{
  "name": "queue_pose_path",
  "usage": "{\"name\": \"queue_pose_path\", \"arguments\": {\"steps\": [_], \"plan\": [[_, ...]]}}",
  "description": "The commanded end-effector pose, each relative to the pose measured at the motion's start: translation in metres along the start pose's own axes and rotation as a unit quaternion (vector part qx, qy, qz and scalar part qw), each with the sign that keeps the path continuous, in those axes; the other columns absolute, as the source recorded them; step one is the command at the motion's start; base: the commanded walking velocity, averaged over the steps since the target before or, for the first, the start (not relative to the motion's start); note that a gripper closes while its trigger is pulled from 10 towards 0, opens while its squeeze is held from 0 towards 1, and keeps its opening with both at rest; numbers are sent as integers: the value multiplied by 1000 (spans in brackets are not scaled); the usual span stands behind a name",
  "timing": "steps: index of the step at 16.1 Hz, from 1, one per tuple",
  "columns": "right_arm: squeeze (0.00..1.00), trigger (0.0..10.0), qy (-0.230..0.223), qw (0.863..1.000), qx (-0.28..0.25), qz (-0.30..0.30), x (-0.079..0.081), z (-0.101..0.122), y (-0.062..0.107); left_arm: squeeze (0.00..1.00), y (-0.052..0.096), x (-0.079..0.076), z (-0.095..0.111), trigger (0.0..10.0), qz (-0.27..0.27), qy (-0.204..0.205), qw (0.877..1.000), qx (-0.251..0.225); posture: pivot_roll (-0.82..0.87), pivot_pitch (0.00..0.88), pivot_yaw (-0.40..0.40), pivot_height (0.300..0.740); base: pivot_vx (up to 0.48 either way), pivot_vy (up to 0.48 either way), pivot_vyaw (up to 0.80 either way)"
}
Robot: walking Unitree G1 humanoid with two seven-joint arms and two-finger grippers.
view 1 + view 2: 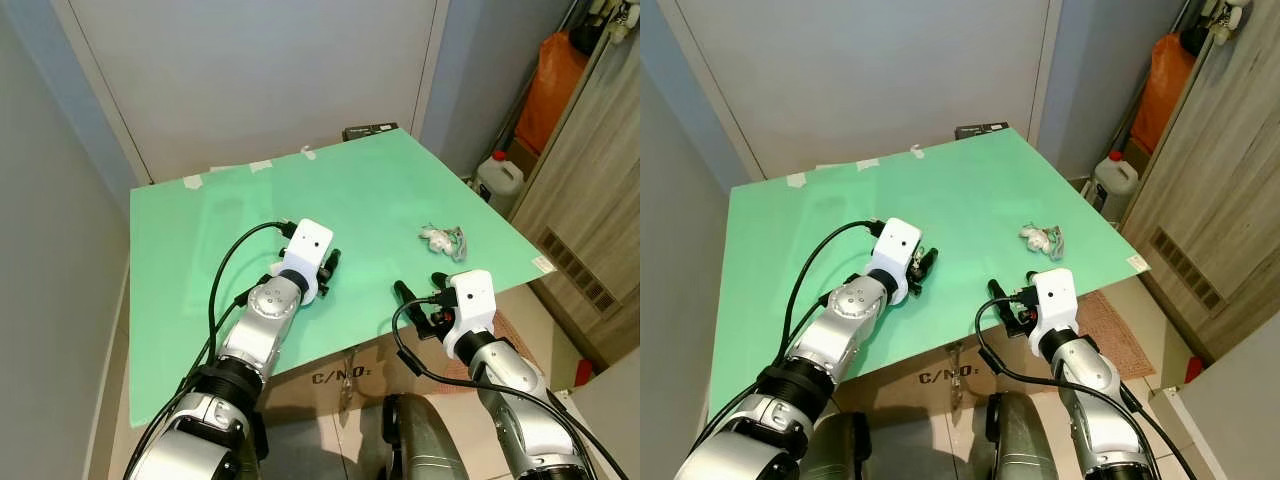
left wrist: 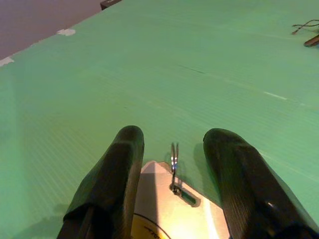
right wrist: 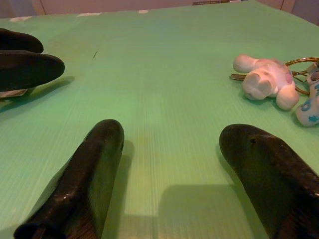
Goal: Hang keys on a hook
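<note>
While the keys (image 3: pixel 271 82) lie loose on the green board (image 1: pixel 200 260), toward its right edge with a white charm on the ring, I count the task as barely begun: nothing grasped, nothing hung. My right gripper (image 3: pixel 169 174) sits low at the near edge, jaws spread, keys ahead and just off to its right; the left gripper (image 2: pixel 174 149) rests mid-board, jaws also spread, holding nothing. I can make out a small metal hook between the left gripper's jaws, but pickup, carry and hanging all remain.

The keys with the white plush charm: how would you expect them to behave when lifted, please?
The keys probably dangle loosely: ring, charm and cord are separate parts. They look light. The soft charm may squash if the open right tool pinches it.
</note>
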State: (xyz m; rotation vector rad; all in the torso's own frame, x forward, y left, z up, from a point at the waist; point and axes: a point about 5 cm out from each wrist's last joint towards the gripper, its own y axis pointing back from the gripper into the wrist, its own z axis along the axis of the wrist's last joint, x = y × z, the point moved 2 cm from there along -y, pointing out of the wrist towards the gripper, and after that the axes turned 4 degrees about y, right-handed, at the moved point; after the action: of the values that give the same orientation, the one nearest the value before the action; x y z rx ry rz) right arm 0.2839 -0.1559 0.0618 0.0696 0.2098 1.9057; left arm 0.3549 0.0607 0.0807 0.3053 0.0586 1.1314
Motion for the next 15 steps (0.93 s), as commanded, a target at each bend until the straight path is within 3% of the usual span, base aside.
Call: {"name": "queue_pose_path", "arguments": {"steps": [1,2,3,6,10,13,15], "plan": [[0,10000,1,1000,-4,-1,0,4,-2,0,-2,0,3,7647,-8,-9,1000,-2,-103,0,33,596,0,0,0],[0,10000,1,1000,-4,-2,-1,5,-2,0,-2,-1,2,4549,-12,7,1000,4,-104,0,33,596,0,0,0],[0,10000,2,1000,-4,-2,-1,4,-2,0,-3,-3,1,0,-22,15,1000,8,-105,0,33,596,0,0,0],[0,10000,2,1000,-3,-2,-2,4,-1,0,-4,-6,-1,0,-36,56,998,14,-109,0,33,596,0,0,0],[0,10000,2,1000,-4,-4,-2,5,-1,0,-4,-6,0,0,-41,56,998,10,-111,0,36,596,0,0,0],[0,10000,2,1000,-4,-5,-2,5,-2,0,-4,-5,3,0,-44,43,998,0,-110,0,37,596,0,0,0],[0,10000,2,1000,-5,-6,-3,5,-2,0,-4,-2,7,0,-39,7,999,-14,-107,0,37,596,0,0,0]]}}
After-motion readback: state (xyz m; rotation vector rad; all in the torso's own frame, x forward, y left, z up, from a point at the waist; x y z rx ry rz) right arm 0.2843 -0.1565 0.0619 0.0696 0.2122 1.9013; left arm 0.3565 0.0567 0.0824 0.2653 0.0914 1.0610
